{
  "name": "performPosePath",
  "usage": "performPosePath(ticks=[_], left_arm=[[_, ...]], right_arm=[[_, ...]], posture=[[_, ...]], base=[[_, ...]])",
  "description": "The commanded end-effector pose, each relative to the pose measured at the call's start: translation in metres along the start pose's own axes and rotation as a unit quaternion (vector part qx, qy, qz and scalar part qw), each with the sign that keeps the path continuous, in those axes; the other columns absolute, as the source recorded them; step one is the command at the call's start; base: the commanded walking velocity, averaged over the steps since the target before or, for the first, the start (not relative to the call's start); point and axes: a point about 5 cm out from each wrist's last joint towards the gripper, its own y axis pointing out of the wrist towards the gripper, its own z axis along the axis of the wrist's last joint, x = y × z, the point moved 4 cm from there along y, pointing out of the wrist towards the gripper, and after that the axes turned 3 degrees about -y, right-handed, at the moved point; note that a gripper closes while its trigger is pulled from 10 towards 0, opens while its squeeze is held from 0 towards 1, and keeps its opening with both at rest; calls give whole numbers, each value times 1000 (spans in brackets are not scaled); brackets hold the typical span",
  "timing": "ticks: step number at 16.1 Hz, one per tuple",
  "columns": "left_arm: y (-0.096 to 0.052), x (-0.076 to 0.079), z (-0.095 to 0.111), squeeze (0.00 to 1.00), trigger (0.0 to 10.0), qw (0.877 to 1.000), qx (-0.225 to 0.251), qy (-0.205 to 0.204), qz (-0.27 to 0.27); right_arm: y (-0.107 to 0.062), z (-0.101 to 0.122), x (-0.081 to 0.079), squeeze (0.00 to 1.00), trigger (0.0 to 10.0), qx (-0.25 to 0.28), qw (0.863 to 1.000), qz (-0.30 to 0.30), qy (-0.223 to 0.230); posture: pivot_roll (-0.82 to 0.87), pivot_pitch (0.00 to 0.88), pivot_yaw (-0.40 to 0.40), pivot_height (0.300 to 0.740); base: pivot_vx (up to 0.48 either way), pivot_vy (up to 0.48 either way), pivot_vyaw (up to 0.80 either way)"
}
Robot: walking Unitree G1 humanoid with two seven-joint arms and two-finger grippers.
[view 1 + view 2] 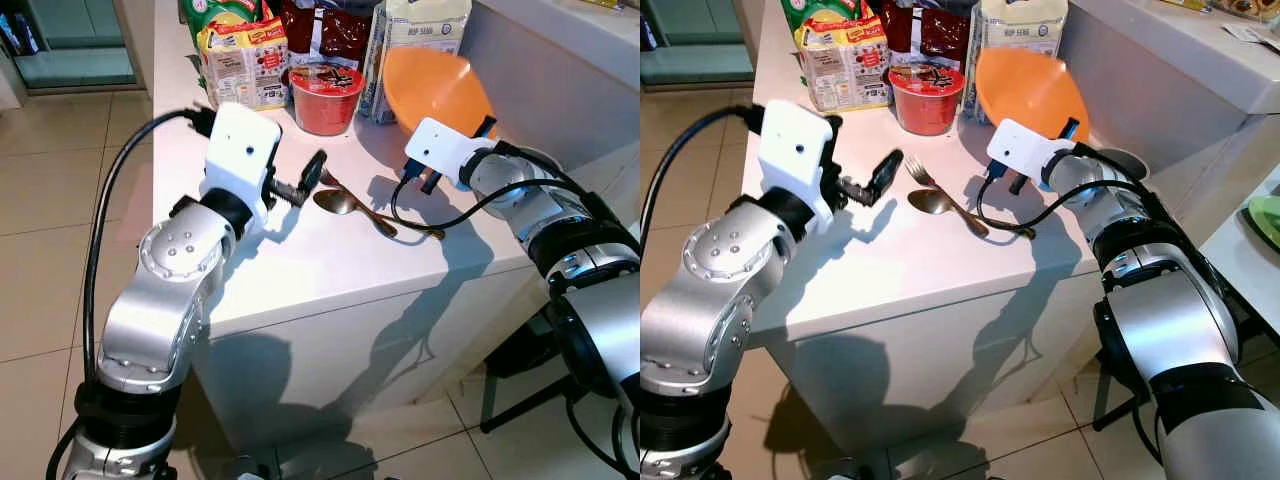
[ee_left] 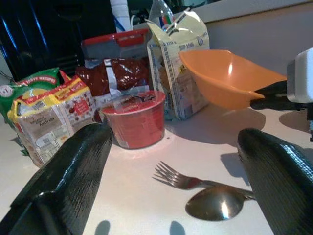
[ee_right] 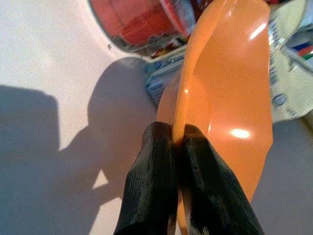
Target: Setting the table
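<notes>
Bowl (image 1: 438, 88) of orange plastic hangs tilted above the white worktop (image 1: 300, 260), at about one o'clock from the spoon (image 1: 340, 202), pinched by its rim in the right gripper (image 3: 177, 134). That gripper's two fingers are closed tight on the thin wall, one inside and one outside. The bowl looks light, stiff and glossy, so it may slip or swing in such a narrow rim hold; it is probably not fragile. A deeper bite on the rim would likely steady it.

The left gripper (image 1: 300, 185) hovers spread wide and holding nothing, just at nine o'clock of the fork (image 2: 178, 177) and spoon, which lie crossed and touching. Both look thin, hard and flat to the surface, so pinching a handle across its width seems the best hold. A red noodle cup (image 1: 325, 97) and food packets (image 1: 243, 60) stand at twelve o'clock.
</notes>
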Motion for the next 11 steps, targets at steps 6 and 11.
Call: performPosePath(ticks=[6, 11], left_arm=[[4, -16, -7, 0, 10000, 997, -2, -9, 82], [-2, -30, -17, 0, 10000, 989, -5, -3, 150]], right_arm=[[-5, 64, 42, 0, 0, 166, 982, -94, 8], [-39, 105, 46, 0, 0, 330, 925, -163, 98]], posture=[[104, 0, -61, 740], [67, 0, -37, 740]], base=[[0, 0, 0], [0, 0, 0]])
